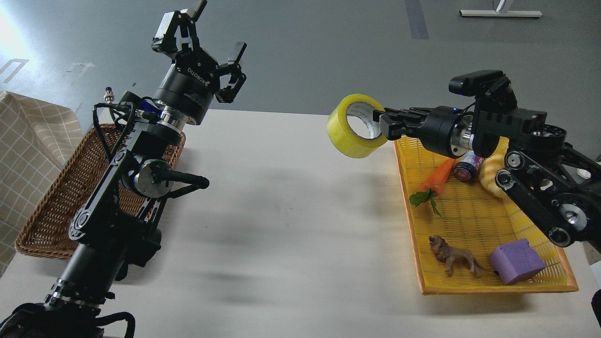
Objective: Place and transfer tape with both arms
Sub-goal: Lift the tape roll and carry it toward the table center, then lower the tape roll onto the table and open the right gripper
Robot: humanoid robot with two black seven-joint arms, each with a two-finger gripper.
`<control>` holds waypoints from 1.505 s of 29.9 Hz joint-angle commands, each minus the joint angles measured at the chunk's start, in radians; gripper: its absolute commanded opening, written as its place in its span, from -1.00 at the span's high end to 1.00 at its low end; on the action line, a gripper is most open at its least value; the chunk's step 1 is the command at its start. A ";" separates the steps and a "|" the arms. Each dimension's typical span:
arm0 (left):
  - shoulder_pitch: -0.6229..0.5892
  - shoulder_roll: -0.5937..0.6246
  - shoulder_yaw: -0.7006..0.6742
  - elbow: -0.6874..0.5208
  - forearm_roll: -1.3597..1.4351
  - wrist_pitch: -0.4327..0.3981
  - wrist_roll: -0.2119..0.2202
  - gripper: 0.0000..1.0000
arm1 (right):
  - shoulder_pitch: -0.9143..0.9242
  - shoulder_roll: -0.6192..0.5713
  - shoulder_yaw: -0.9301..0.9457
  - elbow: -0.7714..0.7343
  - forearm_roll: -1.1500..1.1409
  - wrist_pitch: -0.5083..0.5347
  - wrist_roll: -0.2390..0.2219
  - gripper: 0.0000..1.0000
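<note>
**Asker:** What sits nearest the camera?

**Describer:** The thick base of the left arm [101,220], rising from the bottom left corner and slanting up and away over a white table [281,225]. On the right, the right arm [540,188] enters from the right edge and reaches leftward.

**Asker:** And the containers?

**Describer:** A yellow tray [474,286] lies on the right side of the table. Nearest in it are a purple block [516,261] and a brown toy lion [453,256], close together. Farther back lie a toy carrot [435,180] with green leaves, a small bottle [466,169] and a yellowish bread piece [490,174], partly hidden behind the arm. On the left, a brown wicker basket [56,202] rests beside a checked cloth [28,141]; the arm covers part of it, and the visible part holds nothing.

**Asker:** Where is the tape?

**Describer:** The tape [352,134] hangs in the air just past the tray's far left corner. The right gripper [386,126] clamps its wall, one finger inside the core.

**Asker:** And the other gripper?

**Describer:** The left gripper [213,40] is raised high, pointing up and away, fingers spread apart and holding nothing, well apart from the tape.
</note>
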 commanded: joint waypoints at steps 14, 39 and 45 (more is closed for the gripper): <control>0.001 0.013 -0.023 -0.008 0.000 -0.006 -0.003 -0.97 | 0.044 0.185 -0.147 -0.109 -0.041 0.000 -0.003 0.76; 0.004 0.016 -0.040 -0.010 -0.001 -0.006 -0.003 -0.97 | 0.007 0.205 -0.262 -0.109 -0.043 0.000 -0.003 0.76; 0.004 0.016 -0.040 -0.010 -0.001 -0.007 -0.003 -0.97 | -0.002 0.203 -0.264 -0.112 -0.050 0.000 -0.003 0.76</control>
